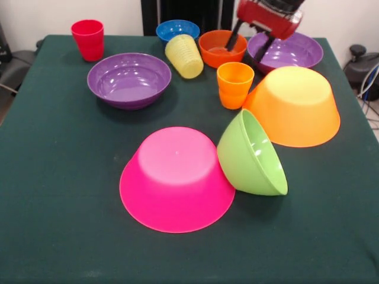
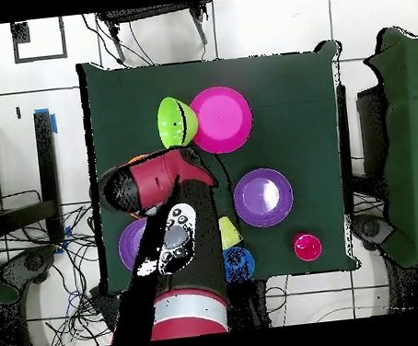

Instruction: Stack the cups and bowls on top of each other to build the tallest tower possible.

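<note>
My gripper [image 1: 249, 42] hangs open at the far right. One finger [image 1: 233, 39] hangs high in front of the small orange-red bowl [image 1: 218, 54]; the other is in front of the left rim of a purple bowl [image 1: 291, 52]. In front of them stand the orange cup [image 1: 234, 84] and the large orange bowl [image 1: 294, 106], which is upside down. A green bowl [image 1: 253, 155] lies on its side against the upside-down pink bowl [image 1: 176, 177]. A second purple bowl [image 1: 129, 78], the red cup [image 1: 87, 39], the blue bowl [image 1: 177, 28] and the tilted yellow cup [image 1: 184, 56] sit further left.
In the overhead view the arm [image 2: 164, 190] covers the orange bowl and orange cup. The pink bowl [image 2: 221, 119], green bowl [image 2: 176, 121], a purple bowl [image 2: 263, 196] and the red cup [image 2: 305, 245] show. Black equipment stands at both table sides.
</note>
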{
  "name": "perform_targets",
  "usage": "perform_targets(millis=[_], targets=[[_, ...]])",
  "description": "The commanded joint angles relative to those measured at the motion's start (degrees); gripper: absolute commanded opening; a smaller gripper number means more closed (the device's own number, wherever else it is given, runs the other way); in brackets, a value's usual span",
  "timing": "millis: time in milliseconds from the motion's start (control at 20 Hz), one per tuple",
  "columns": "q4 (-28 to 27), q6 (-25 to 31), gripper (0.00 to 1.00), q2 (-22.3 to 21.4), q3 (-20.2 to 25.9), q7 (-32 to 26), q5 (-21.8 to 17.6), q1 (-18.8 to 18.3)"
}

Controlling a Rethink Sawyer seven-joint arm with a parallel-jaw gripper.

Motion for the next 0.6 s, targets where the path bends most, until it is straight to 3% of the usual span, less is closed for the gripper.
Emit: perform_targets(millis=[50,200,400,600], targets=[[3.8,-3.8,1.00,-9.0,11.2,-11.7,-0.1,-3.2],[4.0,-9.9,1.00,-10.5,13.4,-14.1,-3.4,-5.7],[2.7,-13.9,1.00,-10.5,17.5,-18.4,-6.5,-9.7],[5.0,-9.8,1.00,-14.6,25.0,-26.3,-4.9,-16.1]])
